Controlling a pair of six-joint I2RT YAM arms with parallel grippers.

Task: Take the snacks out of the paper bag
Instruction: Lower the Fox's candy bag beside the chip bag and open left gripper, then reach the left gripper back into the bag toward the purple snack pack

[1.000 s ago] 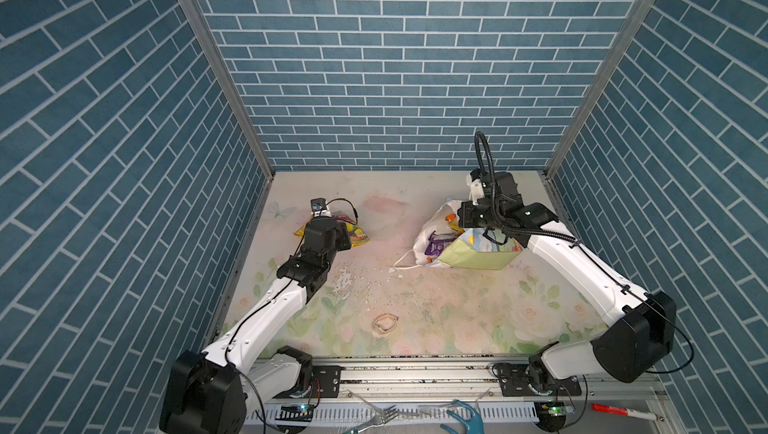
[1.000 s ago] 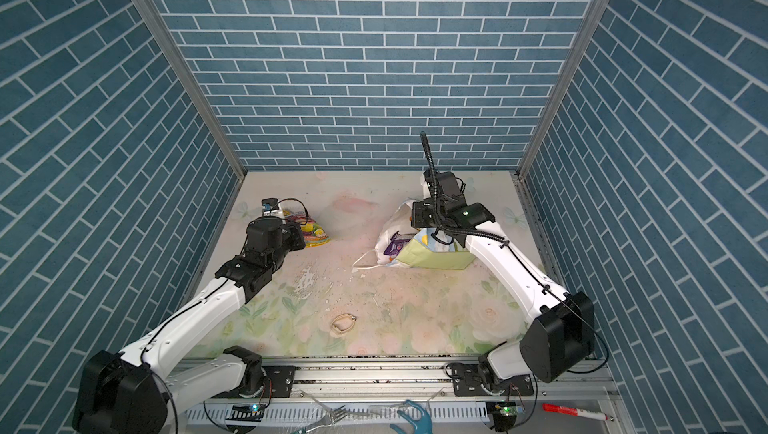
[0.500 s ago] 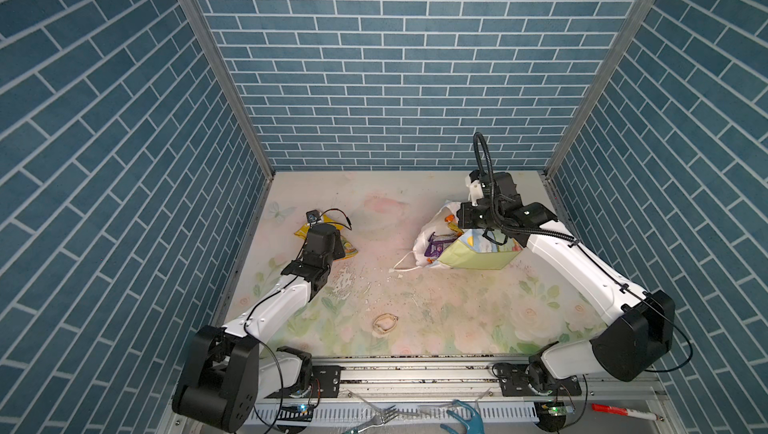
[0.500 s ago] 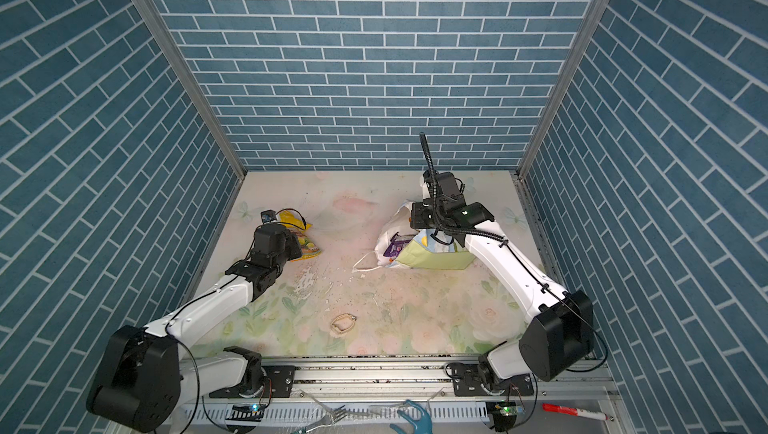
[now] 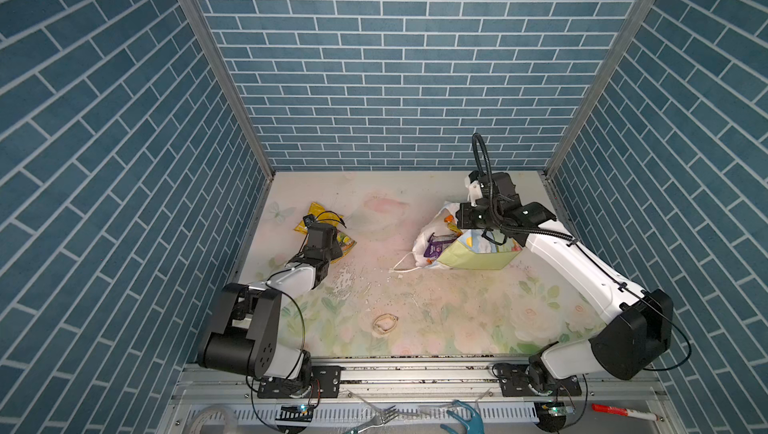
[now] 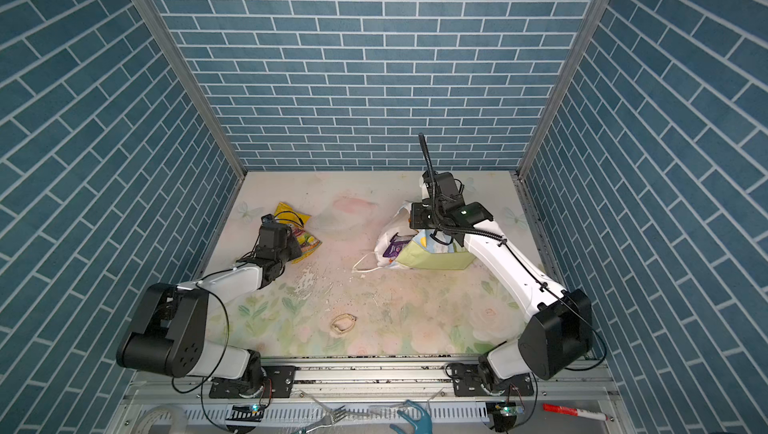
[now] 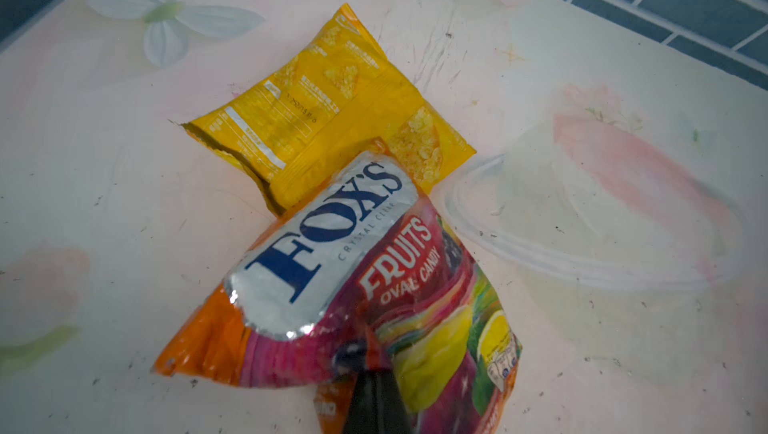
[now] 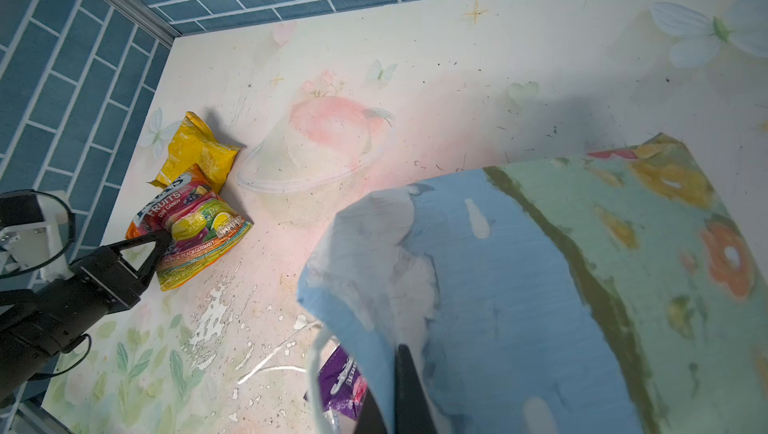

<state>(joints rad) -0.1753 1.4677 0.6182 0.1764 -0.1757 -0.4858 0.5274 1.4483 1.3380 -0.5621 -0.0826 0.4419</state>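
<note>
The paper bag (image 5: 473,257) (image 6: 432,259) lies on its side at the right of the mat, mouth toward the middle. My right gripper (image 8: 395,353) is shut on its blue upper wall (image 8: 540,286). A purple snack packet (image 5: 436,247) (image 8: 338,382) shows in the mouth. At the left a yellow packet (image 7: 324,120) (image 5: 316,211) lies flat, and a FOX'S candy bag (image 7: 353,265) (image 8: 195,224) overlaps its corner. My left gripper (image 8: 163,239) (image 7: 365,363) pinches a fold of the FOX'S bag, fingertips together, low over the mat.
A tan loop (image 5: 384,323) lies near the front middle of the mat. Flaked white patches (image 5: 345,282) mark the mat between the arms. Blue brick walls close in the left, right and back. The bag's white string handle (image 5: 403,267) trails on the mat.
My left arm has sunk lower and folded back, bringing the FOX'S bag down onto the mat by the yellow packet. The right arm and paper bag have stayed still.
</note>
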